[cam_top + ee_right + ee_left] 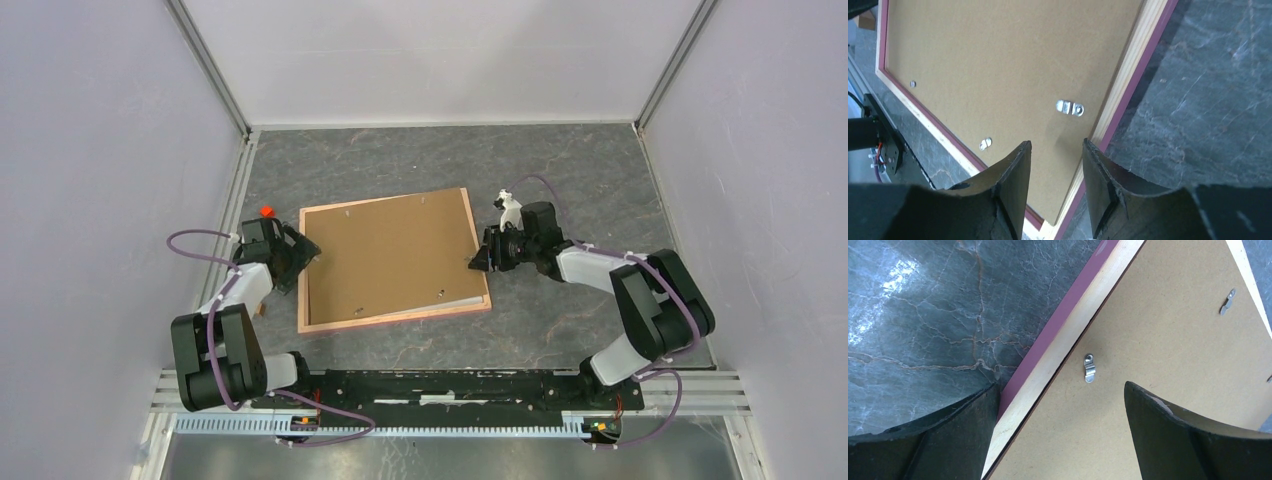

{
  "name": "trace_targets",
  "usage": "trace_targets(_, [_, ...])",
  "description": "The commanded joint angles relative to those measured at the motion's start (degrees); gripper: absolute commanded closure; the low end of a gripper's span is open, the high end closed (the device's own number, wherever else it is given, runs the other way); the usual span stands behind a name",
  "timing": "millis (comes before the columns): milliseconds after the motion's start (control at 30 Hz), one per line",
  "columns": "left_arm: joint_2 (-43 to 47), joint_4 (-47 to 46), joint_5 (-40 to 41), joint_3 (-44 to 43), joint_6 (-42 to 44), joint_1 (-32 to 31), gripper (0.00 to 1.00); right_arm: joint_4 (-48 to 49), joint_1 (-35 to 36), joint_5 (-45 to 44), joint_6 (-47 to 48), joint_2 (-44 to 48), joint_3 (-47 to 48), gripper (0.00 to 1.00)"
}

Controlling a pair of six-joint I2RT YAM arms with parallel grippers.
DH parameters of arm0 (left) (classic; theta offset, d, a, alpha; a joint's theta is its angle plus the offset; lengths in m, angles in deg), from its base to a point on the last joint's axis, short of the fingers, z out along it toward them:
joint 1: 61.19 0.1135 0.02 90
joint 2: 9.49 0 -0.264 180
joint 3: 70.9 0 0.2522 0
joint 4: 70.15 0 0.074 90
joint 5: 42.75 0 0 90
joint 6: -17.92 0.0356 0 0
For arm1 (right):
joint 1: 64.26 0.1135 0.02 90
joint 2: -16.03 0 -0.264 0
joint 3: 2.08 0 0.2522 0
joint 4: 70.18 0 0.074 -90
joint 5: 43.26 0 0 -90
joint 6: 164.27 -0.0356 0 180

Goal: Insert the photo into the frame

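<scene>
the frame (pixel 395 317) lies face down near the middle of the worktop (pixel 560 180), slightly skewed to its edges, with the brown backing board (pixel 390 255) resting in it. i can't make out the photo for certain in any view, and whether it lies under the board cannot be told. the frame sits between the two arms. the right end effector (pixel 478 262) is at the right rail, its jaws part-way apart over the board's edge and clamping nothing that i can see. the left end effector (pixel 303 256) is spread wide, straddling the left rail. both are equally near. bare worktop surrounds the frame, giving room to lift or slide the board outward.
</scene>
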Motion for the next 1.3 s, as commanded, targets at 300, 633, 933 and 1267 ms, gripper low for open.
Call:
trace_targets(300, [-0.1,1.0,-2.8,2.7,-2.6,-0.3,0.0,2.2,-0.3,-1.8,0.7,-5.2,5.0,0.52])
trace_targets(633, [1.9,0.9,-3.4,5.2,-5.5,-0.3,0.0,16.1,0.0,7.9,-10.9,-1.8,-6.8,0.52])
trace_targets(933, [5.2,1.4,-3.0,6.8,-7.5,-0.3,0.0,28.0,0.5,10.6,-21.6,0.2,-12.7,0.52])
trace_targets(1267, [2.9,0.1,-7.9,5.0,-4.7,-0.5,0.0,-6.7,0.5,-11.6,5.7,8.9,0.7,0.28])
